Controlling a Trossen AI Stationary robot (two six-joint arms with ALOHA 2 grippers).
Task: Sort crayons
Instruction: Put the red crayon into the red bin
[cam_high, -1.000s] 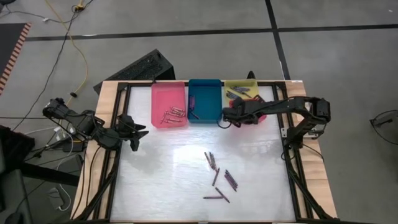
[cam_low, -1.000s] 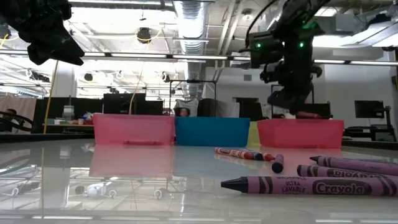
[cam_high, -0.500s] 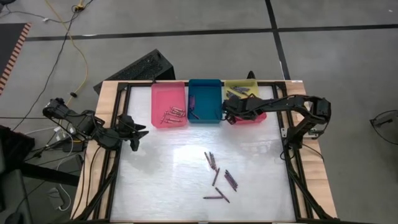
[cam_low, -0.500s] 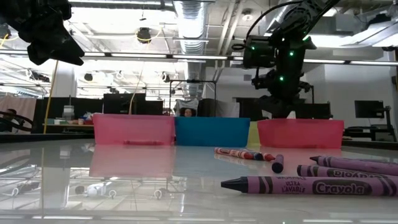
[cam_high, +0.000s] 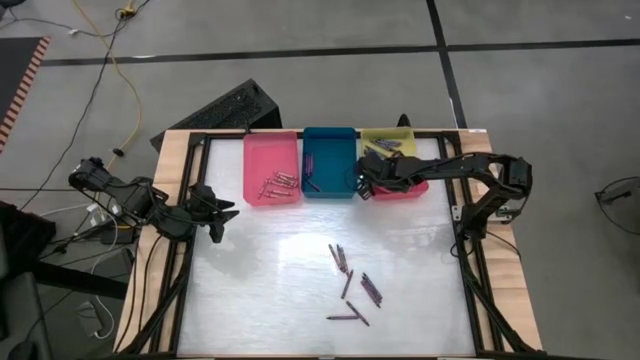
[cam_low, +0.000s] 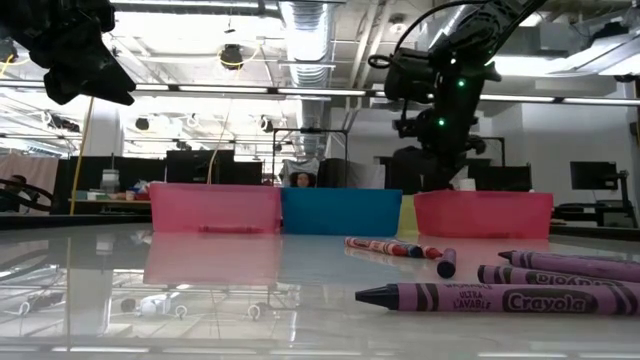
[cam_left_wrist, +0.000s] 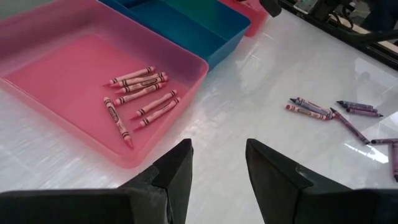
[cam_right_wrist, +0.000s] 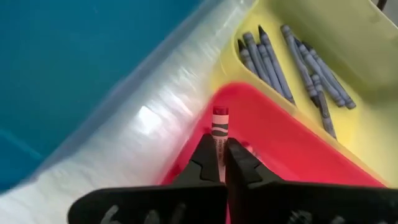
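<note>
My right gripper (cam_high: 366, 186) hangs over the left end of the red tray (cam_high: 410, 188), shut on a red crayon (cam_right_wrist: 220, 119). The low view shows it above the red tray's wall (cam_low: 482, 214). Several purple and dark crayons (cam_high: 352, 282) lie loose on the white table top. The pink tray (cam_high: 271, 150) holds several pink crayons (cam_left_wrist: 138, 93), and the yellow tray (cam_right_wrist: 354, 74) holds grey ones (cam_right_wrist: 292, 59). My left gripper (cam_left_wrist: 217, 163) waits open at the table's left edge, near the pink tray. My right gripper pinches the red crayon between its two fingers (cam_right_wrist: 208, 155), which lie along the stick. The crayon's wrapped end (cam_right_wrist: 220, 115) juts out past the fingertips. The fingers slant down from the table's right side. The crayon is lifted clear above the red tray's floor (cam_right_wrist: 280, 146).
The teal tray (cam_high: 330, 150) stands between the pink one and the red and yellow pair along the far edge. A dark frame (cam_high: 185, 240) borders the table. Bare table top lies between the trays and the loose crayons.
My right gripper has tipped its fingers further down and rolled a little, shifting slightly toward the table's far left over the red tray's left end. It has stayed shut on the red crayon.
</note>
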